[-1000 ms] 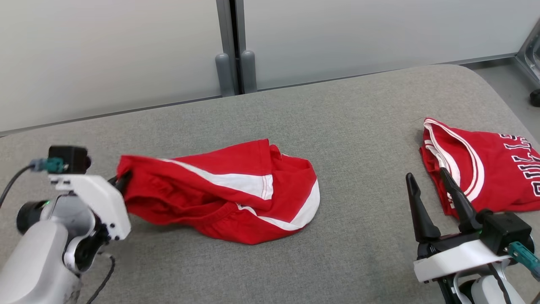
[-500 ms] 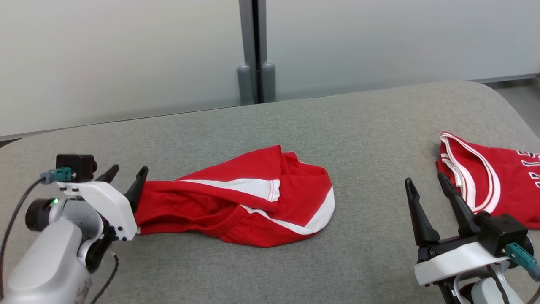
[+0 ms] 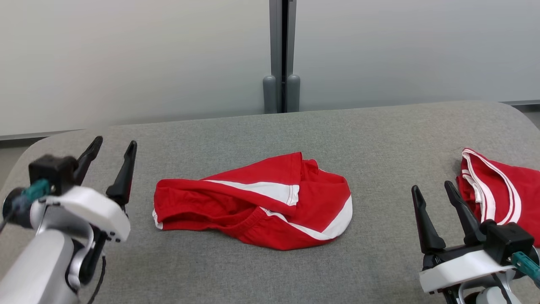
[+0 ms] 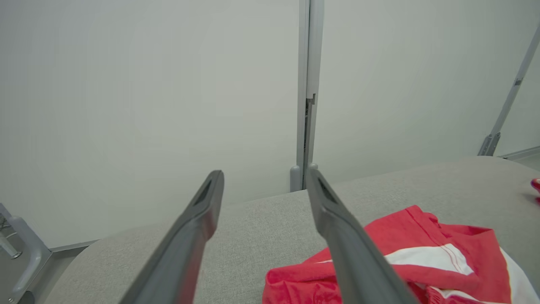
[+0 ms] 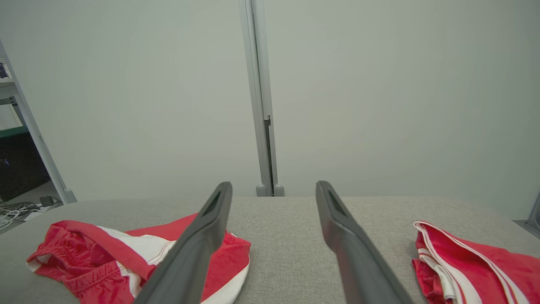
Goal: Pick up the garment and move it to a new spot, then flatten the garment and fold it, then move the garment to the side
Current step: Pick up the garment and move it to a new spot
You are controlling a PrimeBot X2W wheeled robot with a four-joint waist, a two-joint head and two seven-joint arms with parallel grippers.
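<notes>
At the near left, the left gripper [image 3: 114,142] sits on its pale forearm, tilted up and a little to the right. Its dark fingers [image 3: 123,178] are spread wide and hold nothing. In the left wrist view the gap between them frames table [image 3: 253,135] and wall [image 3: 126,63], with part of the red garment low down. At the near right, the right gripper [image 3: 432,186] points up and away, its fingers just as far apart and also empty.

The garment [image 3: 253,202] lies loose on the middle of the table between the two grippers, nearer the left one, with a strip of bare cloth between it and that gripper's fingers. It is red with white bands and sits in a crumpled, half-folded heap. One white stripe runs across its top layer and another curves round its right end. A gathered waistband edge shows along the near side, and the left end is bunched up.

Well apart from it, at the table's right side, lies a jersey [image 3: 502,194]. It is red with white trim and cut off by the head view's edge. In the head view the right gripper's outer finger crosses in front of its near corner, but in the right wrist view grey table shows between finger and jersey.

Beyond the table's rounded far edge stand pale wall panels joined at a grey post [image 3: 282,55] with two small feet. Cables [image 5: 17,209] lie on the floor at the far left of the right wrist view.
</notes>
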